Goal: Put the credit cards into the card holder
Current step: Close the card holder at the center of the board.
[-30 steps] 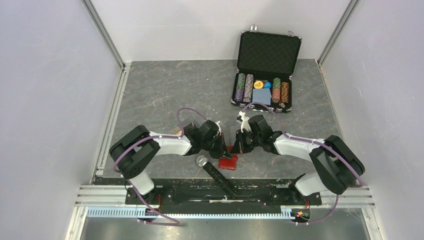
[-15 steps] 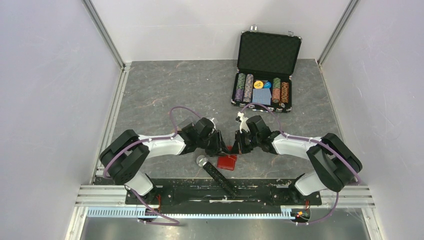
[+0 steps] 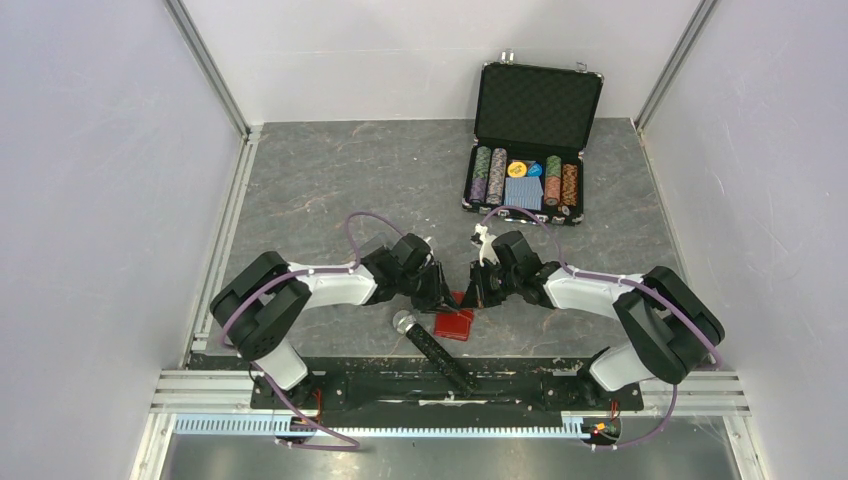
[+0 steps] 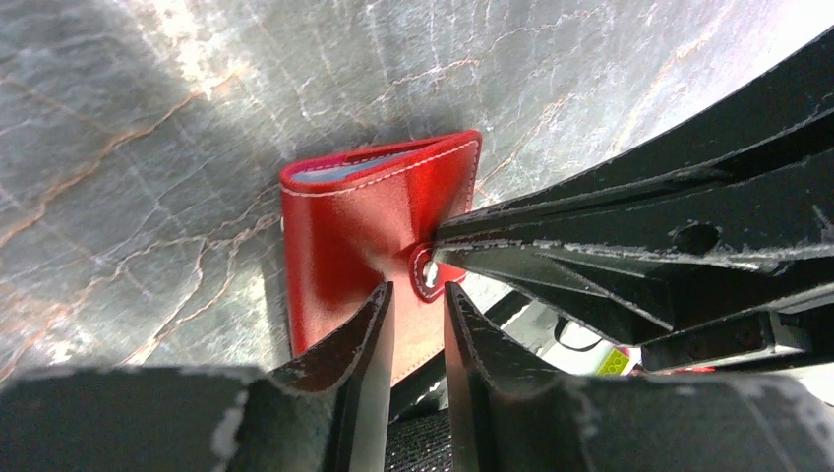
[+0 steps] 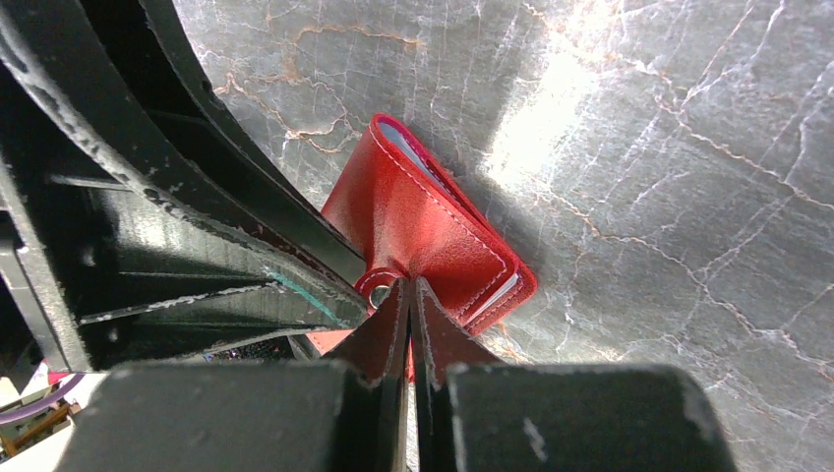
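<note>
The red card holder [image 3: 455, 323] lies folded on the grey table between my two grippers, with blue-grey sleeves showing at its edge [image 4: 334, 169]. Its closing tab [image 4: 427, 274], which has a metal snap, sticks up toward the fingers. My right gripper [image 5: 408, 287] is shut, pinching the holder's flap right beside the tab. My left gripper [image 4: 418, 292] hovers just over the holder [image 5: 423, 231] with its jaws a little apart and nothing between them. In the top view the left gripper [image 3: 440, 294] and right gripper [image 3: 471, 294] nearly touch tip to tip. The credit cards are out of view.
A black microphone [image 3: 428, 343] with a silver head lies just in front of the holder, by the table's near edge. An open black poker-chip case [image 3: 535, 140] with chips and a blue deck stands at the back right. White walls enclose the table on three sides.
My left gripper went from shut to slightly open and its arm shifted a little to the left. The right gripper stayed shut on the holder's flap.
</note>
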Tool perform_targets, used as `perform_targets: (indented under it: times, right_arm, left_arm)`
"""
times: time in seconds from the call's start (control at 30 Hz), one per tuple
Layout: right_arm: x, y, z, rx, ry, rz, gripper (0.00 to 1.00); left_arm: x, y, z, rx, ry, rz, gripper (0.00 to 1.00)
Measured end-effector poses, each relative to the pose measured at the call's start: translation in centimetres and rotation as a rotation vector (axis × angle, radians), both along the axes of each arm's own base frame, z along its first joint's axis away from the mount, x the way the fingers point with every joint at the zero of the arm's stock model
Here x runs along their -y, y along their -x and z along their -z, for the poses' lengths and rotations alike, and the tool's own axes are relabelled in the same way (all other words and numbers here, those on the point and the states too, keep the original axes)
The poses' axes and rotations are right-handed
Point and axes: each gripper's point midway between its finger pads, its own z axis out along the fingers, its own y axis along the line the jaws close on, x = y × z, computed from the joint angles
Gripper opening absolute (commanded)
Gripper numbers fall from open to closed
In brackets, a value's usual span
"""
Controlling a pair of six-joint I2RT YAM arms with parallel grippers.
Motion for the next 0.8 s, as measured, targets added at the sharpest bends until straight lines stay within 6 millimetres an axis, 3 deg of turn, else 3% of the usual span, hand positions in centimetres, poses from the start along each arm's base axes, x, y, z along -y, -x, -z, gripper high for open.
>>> perform_targets:
  times: [0.17, 0.8]
  right_arm:
    - [0.0, 0.0, 0.0, -0.001, 0.002, 0.000, 0.00]
    - [1.0, 0.3, -1.0, 0.018, 0.045, 0.028, 0.00]
  left_arm:
    - [0.5, -0.3, 0.2, 0.005, 0.012, 0.004, 0.02]
    - [0.7, -0.2, 0.2, 0.011, 0.010, 0.007, 0.02]
